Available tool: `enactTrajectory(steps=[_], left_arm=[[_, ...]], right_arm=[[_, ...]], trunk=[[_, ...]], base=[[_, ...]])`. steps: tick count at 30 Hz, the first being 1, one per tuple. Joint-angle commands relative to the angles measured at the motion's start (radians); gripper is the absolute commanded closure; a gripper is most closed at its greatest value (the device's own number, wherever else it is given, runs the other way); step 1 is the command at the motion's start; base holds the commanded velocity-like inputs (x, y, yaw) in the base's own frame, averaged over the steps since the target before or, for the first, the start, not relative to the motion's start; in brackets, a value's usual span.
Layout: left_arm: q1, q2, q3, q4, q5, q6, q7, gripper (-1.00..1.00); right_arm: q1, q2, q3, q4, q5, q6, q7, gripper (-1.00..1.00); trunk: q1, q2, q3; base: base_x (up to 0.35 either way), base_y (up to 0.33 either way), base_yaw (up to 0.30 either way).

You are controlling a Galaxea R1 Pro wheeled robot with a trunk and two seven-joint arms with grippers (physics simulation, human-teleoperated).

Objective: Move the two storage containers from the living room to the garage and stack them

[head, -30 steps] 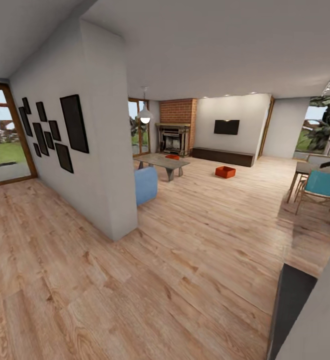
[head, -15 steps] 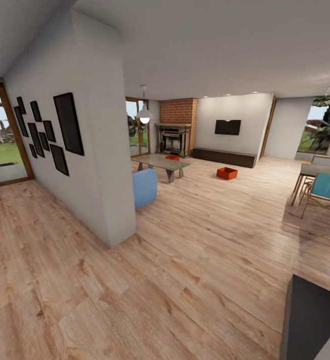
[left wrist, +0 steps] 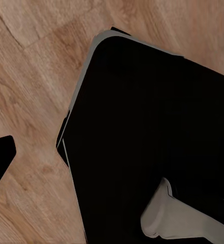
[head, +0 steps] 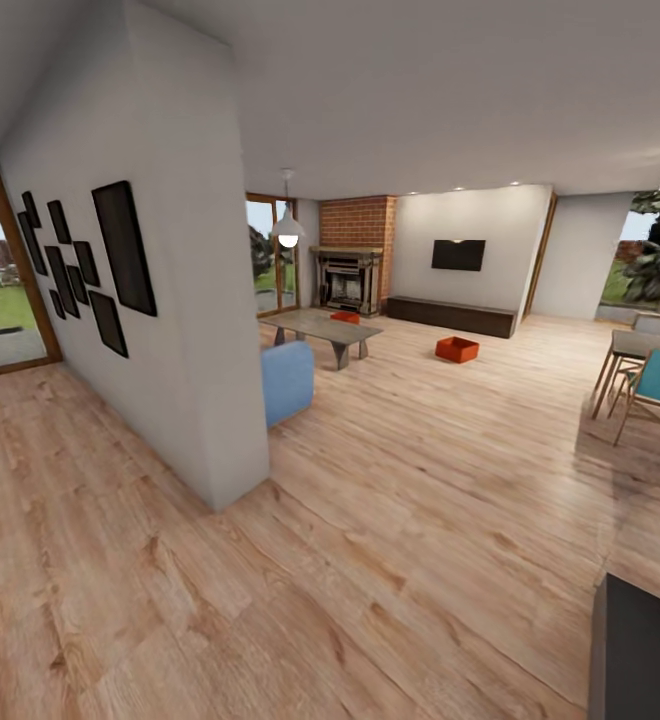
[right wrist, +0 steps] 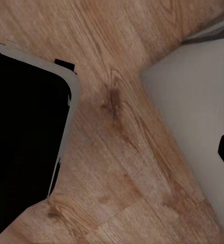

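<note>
Storage containers: two counted, both orange-red. One (head: 457,349) sits on the plank floor (head: 400,500) at about 1 o'clock, far off; the other (head: 346,317) rests behind the grey coffee table (head: 322,328) at 12 o'clock. One brick fireplace (head: 350,278) behind, one dark wall screen (head: 458,255), one blue sofa end (head: 287,380), one hanging lamp (head: 289,236). Nine black frames (head: 122,247) on the partition at 10 o'clock. Light wood floor, white walls. Gripper states: cannot tell, either side.

Floor (head: 390,520) — light wood planks, satin sheen. Partition wall (head: 185,330) — matt white. Fireplace surround (head: 358,222) — red brick. Sofa (head: 287,380) — blue cloth.
</note>
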Motion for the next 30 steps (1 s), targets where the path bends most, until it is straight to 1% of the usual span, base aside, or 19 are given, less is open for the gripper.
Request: enactTrajectory(steps=[1, 10, 20, 30], left_arm=[[0.0, 0.0, 0.002, 0.0, 0.002, -0.003, 0.001, -1.0], [0.0, -0.002, 0.002, 0.0, 0.002, -0.004, 0.001, -1.0], [0.0, -0.003, 0.002, 0.0, 0.002, -0.005, 0.001, -1.0], [0.0, -0.004, 0.002, 0.0, 0.002, -0.005, 0.001, -1.0]], right_arm=[[-0.001, 0.0, 0.003, 0.003, 0.005, -0.005, -0.003, -1.0], [-0.001, 0.002, -0.003, 0.003, -0.004, -0.01, 0.0, -1.0], [-0.001, 0.002, 0.0, 0.003, 0.006, -0.028, 0.0, -1.0], [-0.001, 0.0, 0.001, 0.003, 0.007, -0.038, 0.001, -1.0]], trunk=[[0.001, 0.0, 0.0], [0.001, 0.0, 0.0], [0.001, 0.0, 0.0], [0.001, 0.0, 0.0]], base=[[0.327, 0.0, 0.0], [0.327, 0.0, 0.0], [0.327, 0.0, 0.0], [0.327, 0.0, 0.0]])
